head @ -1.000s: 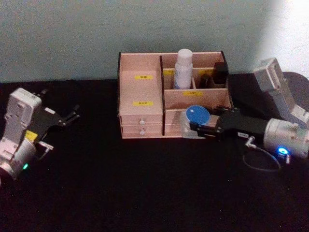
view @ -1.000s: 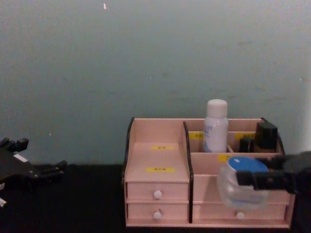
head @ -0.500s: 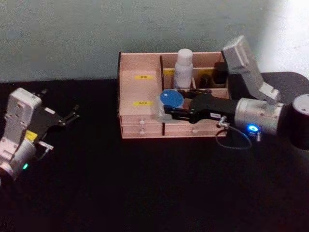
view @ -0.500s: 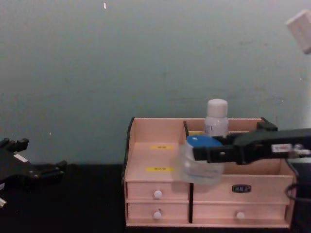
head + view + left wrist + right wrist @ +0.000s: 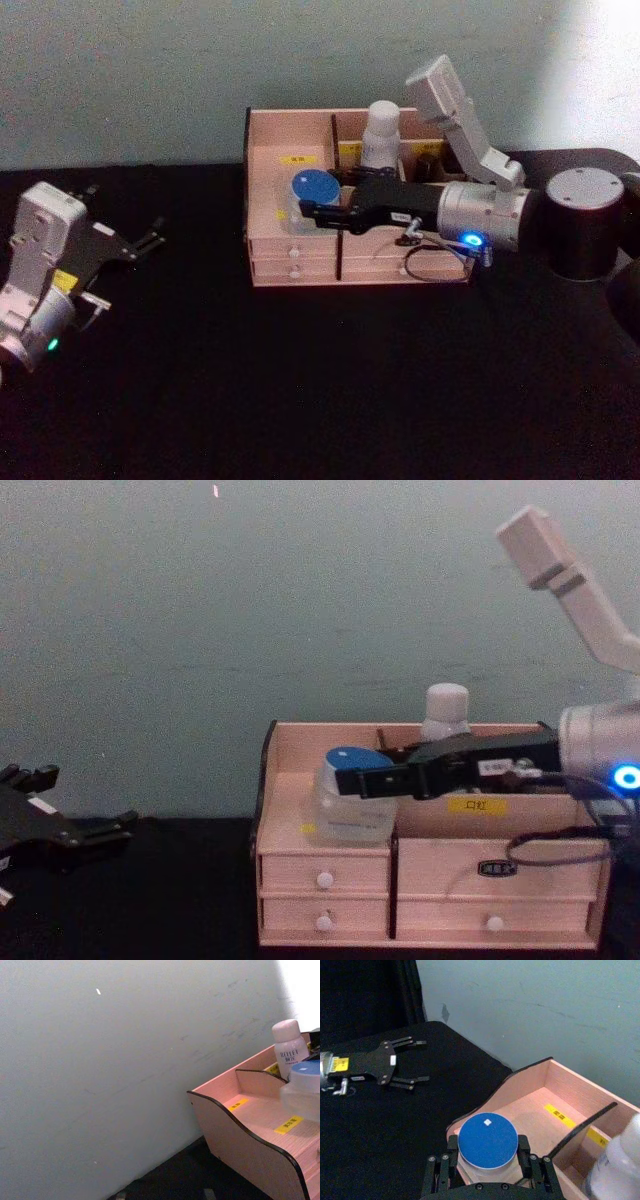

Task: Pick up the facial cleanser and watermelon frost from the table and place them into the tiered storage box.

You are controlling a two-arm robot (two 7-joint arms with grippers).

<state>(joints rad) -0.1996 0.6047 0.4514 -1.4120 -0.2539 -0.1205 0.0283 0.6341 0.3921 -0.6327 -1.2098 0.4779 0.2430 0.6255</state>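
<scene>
The watermelon frost [image 5: 311, 192], a clear jar with a blue lid, is over the wide left compartment of the tiered storage box [image 5: 290, 256]. My right gripper [image 5: 312, 212] is shut on it, reaching in from the right across the box. Whether the jar rests on the step I cannot tell. In the chest view the watermelon frost [image 5: 351, 810] hangs in the right gripper [image 5: 352, 782] in front of the box's left step. The facial cleanser [image 5: 381, 133] stands upright in a back compartment. My left gripper [image 5: 143, 243] is parked open at the far left, clear of the box.
Small dark bottles [image 5: 432, 162] stand in the box's back right compartments, behind my right arm. The box has drawers with white knobs [image 5: 324, 880] at its front. A pale wall [image 5: 300, 600] rises right behind the box. Bare black table [image 5: 300, 380] lies in front.
My right gripper has carried the jar leftwards, from in front of the box's right side, past the middle divider, to over the left compartment. The left arm has not moved.
</scene>
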